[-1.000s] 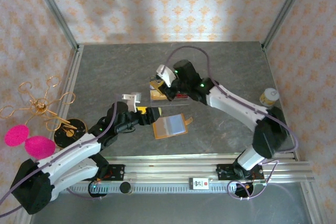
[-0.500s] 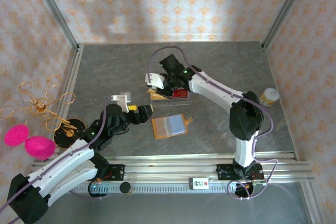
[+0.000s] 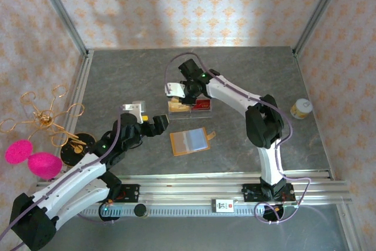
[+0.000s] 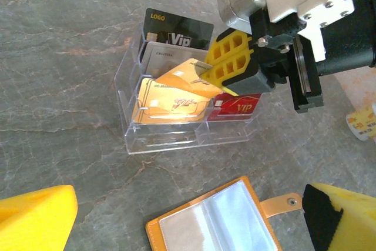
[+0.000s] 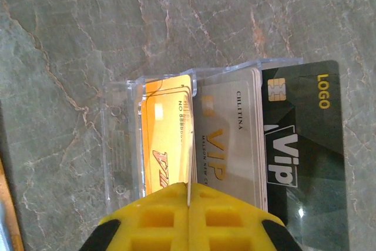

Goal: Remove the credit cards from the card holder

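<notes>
Card holder (image 3: 190, 141) flat on the table (image 3: 252, 80), stand (image 4: 170, 139) just behind it, credit cards (image 4: 170, 105) in the stand

Orange card holder (image 3: 189, 141) lies open, flat; credit cards (image 4: 167, 104) stand tiered just beyond it.

Left wrist view: the lower edge cuts off the card holder (image 4: 217, 224) and both fingers (image 4: 35, 221) of your left pincer (image 4: 189, 193). The right pincer (image 4: 232, 69) hides the upper part of the red card (image 4: 238, 105). The pinched gold card (image 4: 179, 77) appears edge-on from the right wrist, its face unreadable. From above, the print on both cards is too small for you to read.
</notes>
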